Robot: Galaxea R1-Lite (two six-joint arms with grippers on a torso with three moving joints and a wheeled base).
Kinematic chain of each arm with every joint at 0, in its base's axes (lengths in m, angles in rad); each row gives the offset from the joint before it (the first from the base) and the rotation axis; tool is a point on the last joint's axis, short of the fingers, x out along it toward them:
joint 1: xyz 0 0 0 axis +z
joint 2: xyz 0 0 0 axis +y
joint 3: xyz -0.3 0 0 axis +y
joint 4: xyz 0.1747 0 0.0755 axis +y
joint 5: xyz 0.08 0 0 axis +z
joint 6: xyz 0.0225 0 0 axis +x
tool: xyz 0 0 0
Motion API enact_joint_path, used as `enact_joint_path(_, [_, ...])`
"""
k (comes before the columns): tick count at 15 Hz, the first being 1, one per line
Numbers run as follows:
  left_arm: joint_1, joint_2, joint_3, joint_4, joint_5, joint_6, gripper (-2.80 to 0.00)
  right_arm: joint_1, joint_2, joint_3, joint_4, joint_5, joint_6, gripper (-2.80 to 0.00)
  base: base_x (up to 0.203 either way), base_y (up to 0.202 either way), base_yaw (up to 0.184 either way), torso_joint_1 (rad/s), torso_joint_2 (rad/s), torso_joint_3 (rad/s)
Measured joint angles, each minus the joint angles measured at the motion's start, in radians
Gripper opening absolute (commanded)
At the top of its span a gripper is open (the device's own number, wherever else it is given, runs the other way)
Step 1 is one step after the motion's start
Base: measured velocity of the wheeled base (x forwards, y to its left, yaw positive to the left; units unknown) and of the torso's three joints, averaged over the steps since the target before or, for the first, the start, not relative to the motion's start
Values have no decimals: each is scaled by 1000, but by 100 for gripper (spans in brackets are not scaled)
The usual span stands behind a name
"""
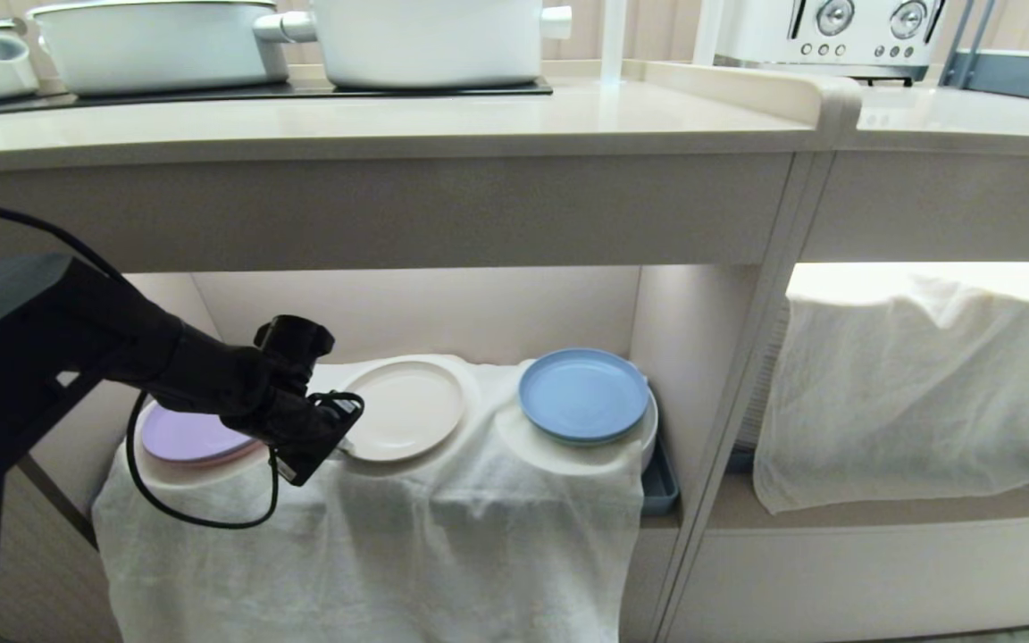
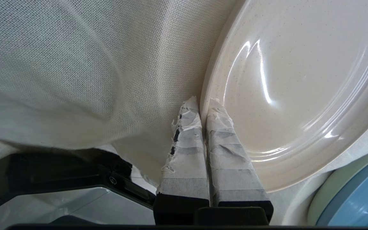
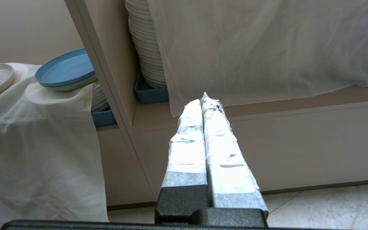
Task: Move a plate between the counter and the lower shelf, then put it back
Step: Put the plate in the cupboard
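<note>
The round cream plate [image 1: 403, 408], shallow with a low raised rim, lies flat on a white-draped mound in the lower shelf [image 1: 416, 313], a beige recess beneath the long pale tabletop [image 1: 389, 121] with its thick front edge.

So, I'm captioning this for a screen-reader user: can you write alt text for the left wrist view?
The left gripper, its taped fingers shut on the rim of a cream plate that lies on white cloth. The edge of a blue plate shows in one corner.
</note>
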Motion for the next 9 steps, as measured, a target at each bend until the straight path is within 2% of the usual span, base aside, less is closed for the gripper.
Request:
enact_joint_path(8, [0, 1, -1, 0, 1, -1, -280, 0, 0, 0, 0, 0, -1, -280, 0, 0, 0, 0, 0, 0])
enact_joint_path(9, [0, 1, -1, 0, 1, -2, 0, 0, 0, 0, 0, 0, 0, -280, 0, 0, 0, 0, 0, 0])
